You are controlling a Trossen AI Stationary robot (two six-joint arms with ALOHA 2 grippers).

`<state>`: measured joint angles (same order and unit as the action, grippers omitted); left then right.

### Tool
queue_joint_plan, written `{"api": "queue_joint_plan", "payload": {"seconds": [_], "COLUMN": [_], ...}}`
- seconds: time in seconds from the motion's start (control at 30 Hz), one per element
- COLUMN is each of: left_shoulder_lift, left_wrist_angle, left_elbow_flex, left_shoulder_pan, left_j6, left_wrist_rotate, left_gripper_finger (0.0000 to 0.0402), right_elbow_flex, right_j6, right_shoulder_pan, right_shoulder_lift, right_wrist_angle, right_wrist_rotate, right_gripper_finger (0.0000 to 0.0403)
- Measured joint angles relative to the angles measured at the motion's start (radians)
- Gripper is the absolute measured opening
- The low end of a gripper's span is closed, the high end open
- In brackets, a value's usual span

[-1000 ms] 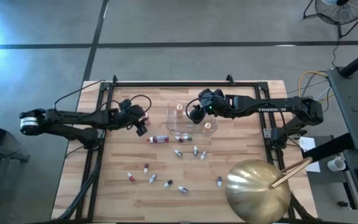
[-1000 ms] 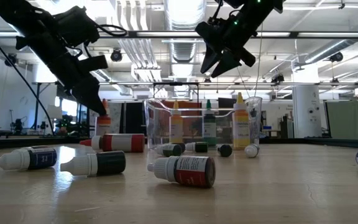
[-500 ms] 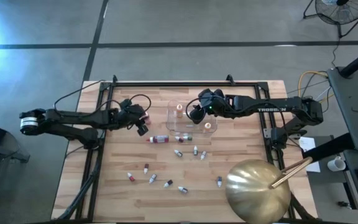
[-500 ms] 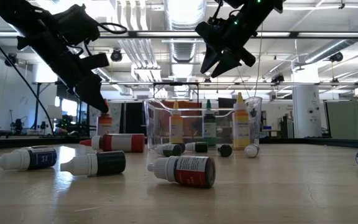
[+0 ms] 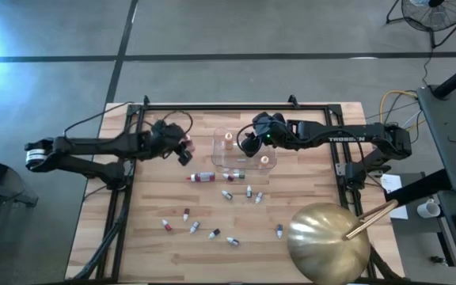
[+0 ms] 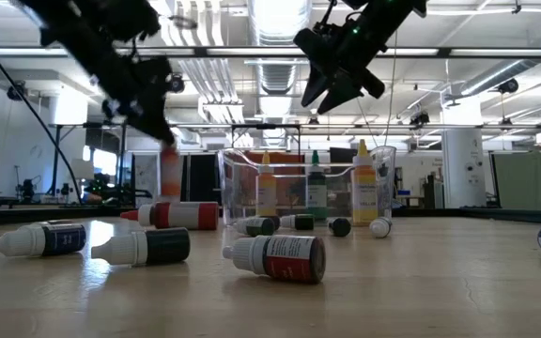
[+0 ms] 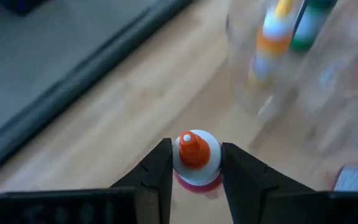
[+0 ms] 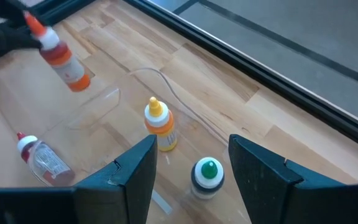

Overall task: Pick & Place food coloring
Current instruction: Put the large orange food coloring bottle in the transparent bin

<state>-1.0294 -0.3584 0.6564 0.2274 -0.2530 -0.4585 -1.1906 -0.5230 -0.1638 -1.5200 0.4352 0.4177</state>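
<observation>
Left hand [image 7: 196, 163]: closed on an orange-capped bottle [image 7: 196, 155] just under its cap, lifted off the surface [image 5: 307, 198], left of the clear tub [image 5: 220, 146].
Right hand [image 8: 191, 165]: part-open, empty, above the tub.
Handling: light, stiff, smooth plastic; pinch the shoulder.

Clear tub [image 5: 240, 150] at mid-table, holding upright dropper bottles [image 6: 316, 187]. Left of the tub, left gripper [image 7: 195, 163] clamped on one bottle [image 7: 196, 154], lifted off the wood. Right gripper [image 5: 248, 144] over the tub. Just before the tub, one long bottle [image 5: 203, 176] lying flat; more scattered farther forward. Dome [image 5: 328, 242] forward and right of the tub.
</observation>
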Motion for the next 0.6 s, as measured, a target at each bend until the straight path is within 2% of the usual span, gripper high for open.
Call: {"api": "queue_joint_plan", "payload": {"seconds": [0.27,0.43,0.6], "left_shoulder_lift": [-0.026,-0.12,-0.254], "left_wrist_angle": [-0.03,-0.024,0.011], "left_elbow_flex": [0.288,0.359,0.411], "left_shoulder_pan": [-0.004,-0.031,-0.103], "left_j6": [0.104,0.128,0.202], "left_wrist_rotate": [0.038,0.104,0.093], "left_gripper_finger": [0.0086,0.0086,0.0085], "right_elbow_flex": [-0.013,-0.04,-0.062], "right_j6": [0.003,0.001,0.018], "right_shoulder_pan": [0.0,0.0,0.0], "right_shoulder_lift": [0.0,0.028,0.077], "right_wrist_angle": [0.0,-0.002,-0.001], "right_wrist_rotate": [0.001,0.002,0.069], "right_gripper_finger": [0.0192,0.0192,0.0192]}}
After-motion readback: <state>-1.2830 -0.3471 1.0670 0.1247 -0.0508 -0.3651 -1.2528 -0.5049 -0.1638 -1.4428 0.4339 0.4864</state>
